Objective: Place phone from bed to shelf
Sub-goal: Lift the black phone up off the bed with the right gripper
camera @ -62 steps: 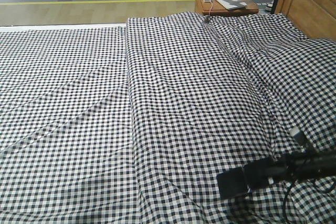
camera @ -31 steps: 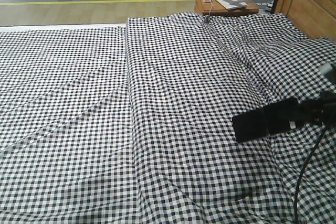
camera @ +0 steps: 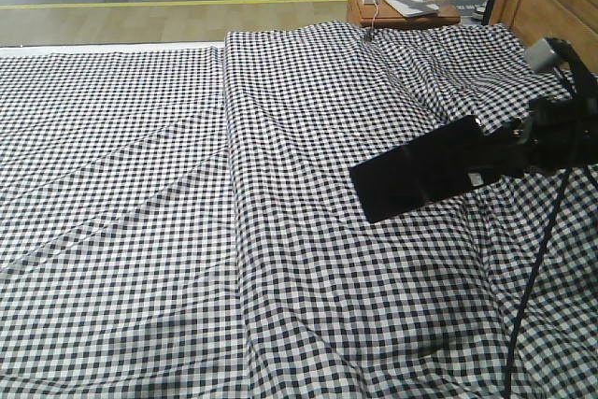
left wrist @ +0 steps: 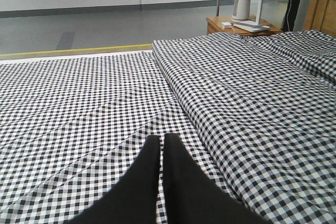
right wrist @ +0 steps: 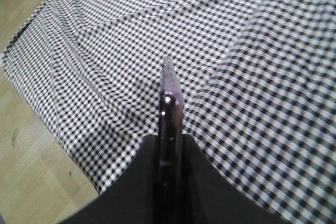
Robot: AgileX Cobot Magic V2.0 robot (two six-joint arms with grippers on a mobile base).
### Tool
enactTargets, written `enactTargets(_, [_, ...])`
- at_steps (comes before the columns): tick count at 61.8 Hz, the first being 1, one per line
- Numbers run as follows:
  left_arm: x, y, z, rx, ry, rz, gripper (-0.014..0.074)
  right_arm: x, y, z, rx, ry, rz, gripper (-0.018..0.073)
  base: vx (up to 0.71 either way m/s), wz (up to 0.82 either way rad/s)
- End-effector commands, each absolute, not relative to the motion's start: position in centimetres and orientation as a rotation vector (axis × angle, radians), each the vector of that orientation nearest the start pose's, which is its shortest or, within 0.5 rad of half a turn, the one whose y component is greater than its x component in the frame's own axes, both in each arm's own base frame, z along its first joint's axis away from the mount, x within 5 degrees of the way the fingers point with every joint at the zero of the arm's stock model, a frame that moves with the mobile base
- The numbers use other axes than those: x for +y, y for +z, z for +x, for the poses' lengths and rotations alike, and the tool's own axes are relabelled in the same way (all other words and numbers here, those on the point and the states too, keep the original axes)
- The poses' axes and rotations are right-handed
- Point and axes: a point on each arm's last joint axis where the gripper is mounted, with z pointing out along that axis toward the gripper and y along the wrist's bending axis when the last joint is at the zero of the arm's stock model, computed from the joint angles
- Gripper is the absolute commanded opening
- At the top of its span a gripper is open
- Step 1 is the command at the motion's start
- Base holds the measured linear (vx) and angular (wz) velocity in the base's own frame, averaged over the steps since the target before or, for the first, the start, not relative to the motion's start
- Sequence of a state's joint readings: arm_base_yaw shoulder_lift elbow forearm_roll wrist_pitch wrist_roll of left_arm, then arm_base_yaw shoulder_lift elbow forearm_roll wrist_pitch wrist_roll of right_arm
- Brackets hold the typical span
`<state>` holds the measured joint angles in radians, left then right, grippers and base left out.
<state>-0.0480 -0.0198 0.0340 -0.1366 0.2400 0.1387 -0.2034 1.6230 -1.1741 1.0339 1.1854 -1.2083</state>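
**A:** Where is the phone?

**B:** The phone (camera: 416, 182) is off the bed (camera: 187, 184). It hangs in the air over the right side of the checked cloth, gripped by the right gripper (camera: 484, 161).

**A:** How is it gripped?

**B:** By one short end only. In the right wrist view the two black fingers (right wrist: 142, 182) press on its two flat faces, with the slab clamped between them. The rest sticks out free.

**A:** Which way does its long axis run?

**B:** In the front view it runs from upper right to lower left. The held end is toward the headboard (camera: 551, 7) side, and the free end points left toward the middle of the bed, dipping a little. Its broad black face is turned toward the front camera.

**A:** And from the wrist?

**B:** There it is edge-on, a thin glossy strip with a pinkish rim. It runs straight out from the gripper, up the picture. The cloth lies well below it, with wooden floor (right wrist: 37, 156) past the bed's edge.

**A:** And the left gripper?

**B:** The left gripper (left wrist: 161, 141) hovers over the left part of the bed. Its fingers (left wrist: 147, 171) are drawn together with only a hairline slit between them, and nothing is held.

**A:** Anything else in view?

**B:** A small brown table (camera: 360, 2) stands beyond the far edge of the bed, just beside the headboard.
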Motion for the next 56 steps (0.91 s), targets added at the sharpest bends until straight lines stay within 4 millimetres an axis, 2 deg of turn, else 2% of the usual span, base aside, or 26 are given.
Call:
enactTargets(1, [-0.5,18.7,5.6,1.659,-0.066,0.054,0.0001,3.3,31.8,30.2,2.111,1.022,-0.807,-0.0001,0.0,0.0])
enactTargets(13, [-0.5,18.7,5.6,1.659,-0.066,0.054,0.0001,7.0,33.4,28.5,2.036,1.054,-0.958,-0.0001,0.0,0.0])
enactTargets(31, [-0.5,18.7,5.6,1.659,-0.066,0.054,0.0001,10.8,35.3,25.9,1.95,1.113,-1.09,-0.0001,0.0,0.0])
enactTargets(46, [-0.5,18.7,5.6,1.659,-0.066,0.054,0.0001,12.5,37.2,23.3,1.893,1.141,-1.154,-0.0001,0.0,0.0])
enactTargets(56, [-0.5,18.7,5.6,1.659,-0.066,0.054,0.0001,12.9,38.4,21.7,1.879,1.161,-1.151,-0.0001,0.0,0.0])
